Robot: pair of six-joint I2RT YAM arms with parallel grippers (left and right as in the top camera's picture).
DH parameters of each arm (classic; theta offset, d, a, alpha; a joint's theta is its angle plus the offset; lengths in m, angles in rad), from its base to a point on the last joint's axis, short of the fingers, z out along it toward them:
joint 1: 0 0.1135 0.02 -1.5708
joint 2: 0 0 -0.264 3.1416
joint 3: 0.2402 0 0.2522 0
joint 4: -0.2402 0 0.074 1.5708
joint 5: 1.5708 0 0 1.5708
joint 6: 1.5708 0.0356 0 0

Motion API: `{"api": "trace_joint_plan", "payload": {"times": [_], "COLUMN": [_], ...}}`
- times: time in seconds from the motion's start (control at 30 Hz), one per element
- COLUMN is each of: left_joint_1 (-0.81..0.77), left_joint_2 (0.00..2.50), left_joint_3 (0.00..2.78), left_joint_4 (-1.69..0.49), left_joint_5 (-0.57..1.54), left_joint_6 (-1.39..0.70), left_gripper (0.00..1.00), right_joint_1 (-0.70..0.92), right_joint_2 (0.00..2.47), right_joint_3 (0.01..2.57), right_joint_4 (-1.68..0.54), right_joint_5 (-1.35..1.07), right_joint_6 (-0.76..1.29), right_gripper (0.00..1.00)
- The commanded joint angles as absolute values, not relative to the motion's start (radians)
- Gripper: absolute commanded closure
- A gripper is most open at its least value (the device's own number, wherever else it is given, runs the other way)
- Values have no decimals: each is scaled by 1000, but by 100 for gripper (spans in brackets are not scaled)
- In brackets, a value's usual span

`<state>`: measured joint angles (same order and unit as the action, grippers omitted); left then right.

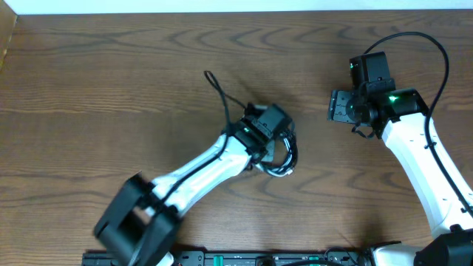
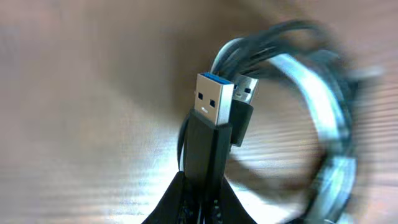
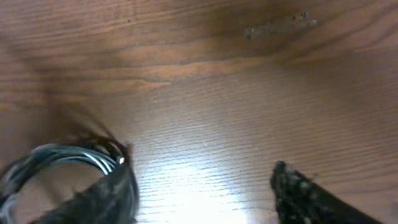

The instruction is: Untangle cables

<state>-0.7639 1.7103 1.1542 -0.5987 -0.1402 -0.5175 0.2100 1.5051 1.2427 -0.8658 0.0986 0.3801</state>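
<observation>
The cables (image 1: 285,158) hang as a small coil of black and white cord over the table's middle, and the left arm's own black cable (image 1: 216,86) loops off to the upper left. My left gripper (image 1: 275,133) holds the coil up off the table. In the left wrist view my left gripper (image 2: 202,202) is shut on the black body of a USB plug (image 2: 213,102) with a blue insert. A second plug (image 2: 246,91) sits just behind it, and the blurred coil (image 2: 326,130) curves to the right. My right gripper (image 1: 336,106), seen close up as (image 3: 202,193), stands open over bare wood, right of the coil (image 3: 53,157).
The wooden table (image 1: 111,81) runs to a pale edge along the top and left. Each white arm carries a thick black cable of its own (image 1: 436,44). A black rail (image 1: 244,258) lies along the front edge.
</observation>
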Motion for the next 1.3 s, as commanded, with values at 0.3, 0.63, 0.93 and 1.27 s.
{"api": "trace_joint_plan", "payload": {"times": [0.3, 0.63, 0.93, 1.27], "left_joint_1": [-760, -760, -735, -734], "left_joint_2": [1369, 1369, 1362, 1218], "left_joint_3": [1248, 1248, 1248, 1249], "left_joint_4": [-457, -418, -394, -381], "left_joint_5": [-164, -166, -197, -196], "left_joint_6": [-255, -254, -236, -236], "left_gripper": [93, 92, 92, 93], "right_joint_1": [261, 356, 380, 382], "right_joint_2": [1525, 1525, 1527, 1707], "right_joint_3": [1247, 1247, 1247, 1247], "right_joint_4": [-821, -791, -743, -631], "right_joint_5": [-238, -306, -305, -239], "right_joint_6": [67, -51, 10, 104], "right_gripper": [8, 1, 10, 35]}}
